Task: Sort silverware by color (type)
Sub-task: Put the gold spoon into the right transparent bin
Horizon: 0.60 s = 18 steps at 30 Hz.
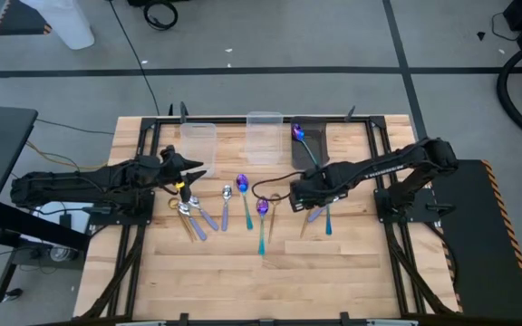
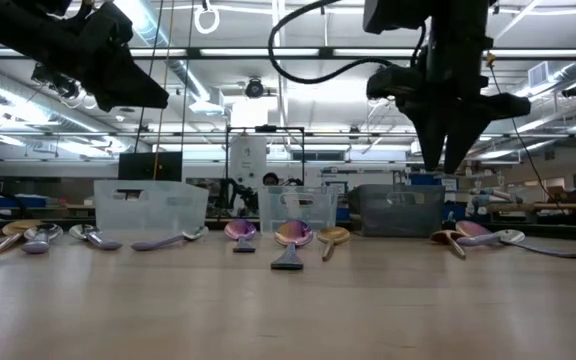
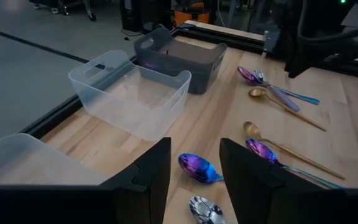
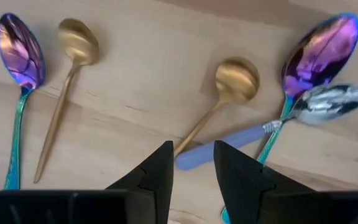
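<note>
Several slim spoons lie flat on the wooden table (image 1: 243,272). A silver and lilac-handled group (image 1: 191,215) lies at the left. A silver spoon (image 1: 227,194), two purple-blue ones (image 1: 241,186) (image 1: 262,208) and a gold one (image 1: 273,219) lie mid-table. A gold spoon (image 4: 236,78), a purple-blue spoon (image 4: 322,53) and a lilac-handled silver spoon (image 4: 328,102) lie at the right. My right gripper (image 4: 192,167) hangs open above that right group, pointing down, clear of the table (image 2: 450,160). My left gripper (image 1: 198,172) is open, held high over the left group. One purple-blue spoon (image 1: 297,133) lies in the dark bin (image 1: 314,145).
Three bins stand in a row along the far edge: two clear ones (image 1: 198,140) (image 1: 264,136) and the dark one at the right. The near half of the table is bare wood. Black frame rails (image 1: 261,118) run around the table's edges.
</note>
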{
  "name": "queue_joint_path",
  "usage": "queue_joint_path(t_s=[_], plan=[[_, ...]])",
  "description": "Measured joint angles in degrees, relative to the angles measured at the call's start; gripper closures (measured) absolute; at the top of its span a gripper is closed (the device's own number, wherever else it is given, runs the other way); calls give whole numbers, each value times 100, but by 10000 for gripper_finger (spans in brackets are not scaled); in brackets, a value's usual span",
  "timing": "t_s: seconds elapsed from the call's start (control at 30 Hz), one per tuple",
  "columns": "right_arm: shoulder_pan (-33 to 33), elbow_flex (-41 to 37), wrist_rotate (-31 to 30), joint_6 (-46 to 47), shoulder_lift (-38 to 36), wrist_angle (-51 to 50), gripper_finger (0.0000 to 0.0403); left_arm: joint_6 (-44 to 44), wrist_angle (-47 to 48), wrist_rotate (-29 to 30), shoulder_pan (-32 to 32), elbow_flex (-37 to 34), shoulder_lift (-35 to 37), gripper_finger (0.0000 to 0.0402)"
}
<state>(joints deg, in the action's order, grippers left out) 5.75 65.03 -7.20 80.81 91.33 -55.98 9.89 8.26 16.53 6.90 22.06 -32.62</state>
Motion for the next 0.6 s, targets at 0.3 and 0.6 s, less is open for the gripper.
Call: queue_joint_path(t_s=[0.3, 0.6], plan=[[121, 427, -63, 43, 973, -102, 276, -7, 18, -2, -2, 0, 0, 255], [84, 330, 6, 119, 1247, -97, 276, -15, 19, -140, -2, 0, 0, 255]])
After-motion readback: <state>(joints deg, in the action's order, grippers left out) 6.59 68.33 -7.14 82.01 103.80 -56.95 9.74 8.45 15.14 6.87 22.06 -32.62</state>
